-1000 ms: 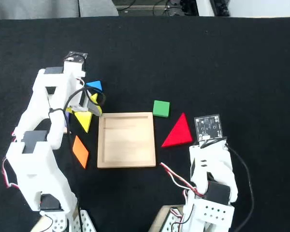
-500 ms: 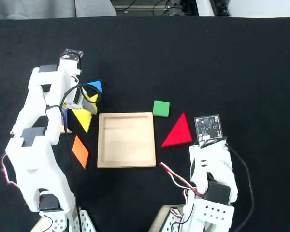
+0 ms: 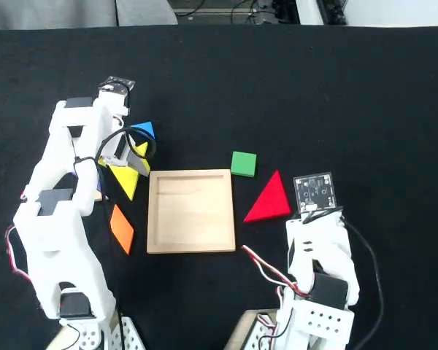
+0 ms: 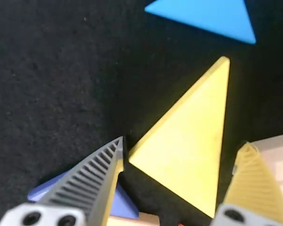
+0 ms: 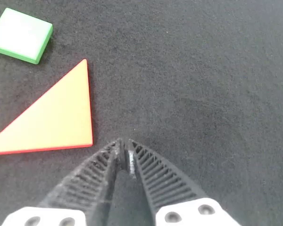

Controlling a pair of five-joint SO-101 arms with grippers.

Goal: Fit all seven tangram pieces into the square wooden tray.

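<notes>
The square wooden tray (image 3: 190, 211) lies bare at the table's middle. My left gripper (image 3: 133, 155) (image 4: 181, 146) is open and low over the yellow triangle (image 3: 125, 179) (image 4: 191, 150), one finger on each side of it. A blue triangle (image 3: 142, 130) (image 4: 205, 16) lies just beyond. A violet piece (image 4: 120, 207) and a tan piece (image 3: 98, 195) sit partly under the left arm. An orange parallelogram (image 3: 121, 227) lies left of the tray. The green square (image 3: 243, 163) (image 5: 21, 35) and red triangle (image 3: 269, 199) (image 5: 52, 120) lie right of it. My right gripper (image 5: 124, 143) is shut and empty beside the red triangle.
The tray's corner (image 4: 278, 150) lies close to one left finger (image 4: 247, 174). The right arm (image 3: 317, 255) stands near the table's front edge. Black cloth covers the table, with free room at the back and far right.
The left arm swayed a little to the left and back, staying over the yellow triangle. No piece has moved. The right arm is still.
</notes>
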